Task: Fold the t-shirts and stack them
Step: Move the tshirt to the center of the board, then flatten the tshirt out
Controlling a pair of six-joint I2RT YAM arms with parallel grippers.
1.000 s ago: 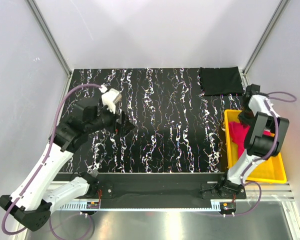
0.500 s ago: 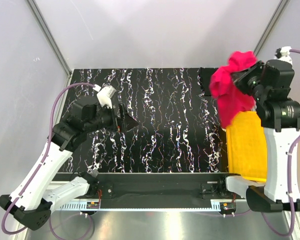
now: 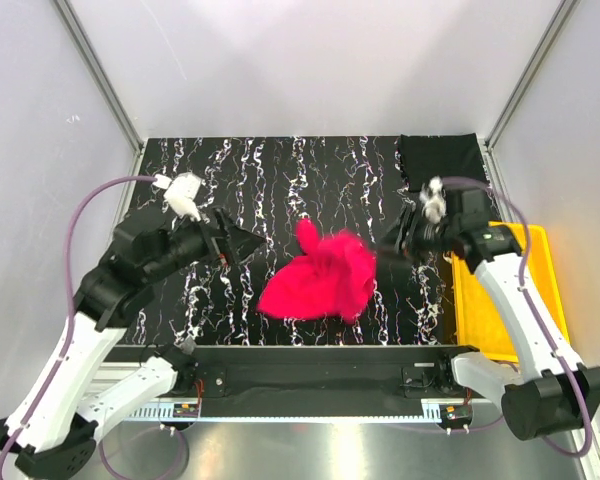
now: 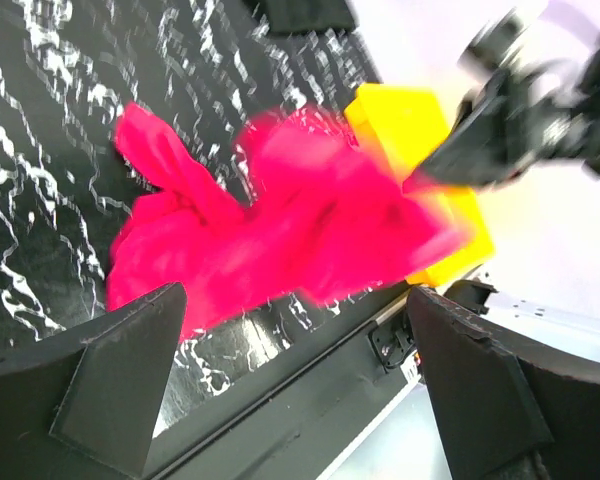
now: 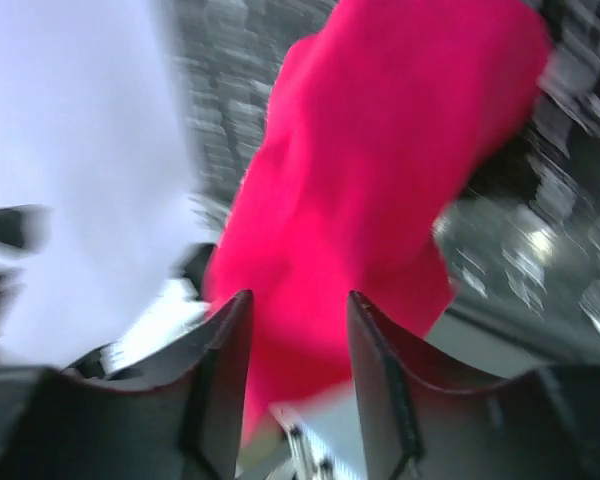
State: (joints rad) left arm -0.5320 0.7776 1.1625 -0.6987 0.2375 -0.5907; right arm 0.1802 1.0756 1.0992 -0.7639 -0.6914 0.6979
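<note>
The crimson-red t-shirt (image 3: 320, 280) lies crumpled on the black veined table (image 3: 280, 180), in front of centre. It also shows in the left wrist view (image 4: 280, 230) and, blurred, in the right wrist view (image 5: 380, 150). The black t-shirt (image 3: 440, 160) lies folded at the table's back right corner. My right gripper (image 3: 388, 248) is at the red shirt's right edge; its jaws (image 5: 298, 305) stand apart with red cloth showing beyond them. My left gripper (image 3: 242, 245) hovers left of the shirt, wide open and empty (image 4: 300, 400).
A yellow tray (image 3: 480, 300) stands at the table's right edge, under the right arm; its corner shows in the left wrist view (image 4: 400, 115). White walls and metal frame posts enclose the table. The table's front rail runs along the near edge.
The right arm lifted the red t-shirt out of the yellow tray, swung it high, then brought it down onto the middle of the table. The left arm shifted slightly.
</note>
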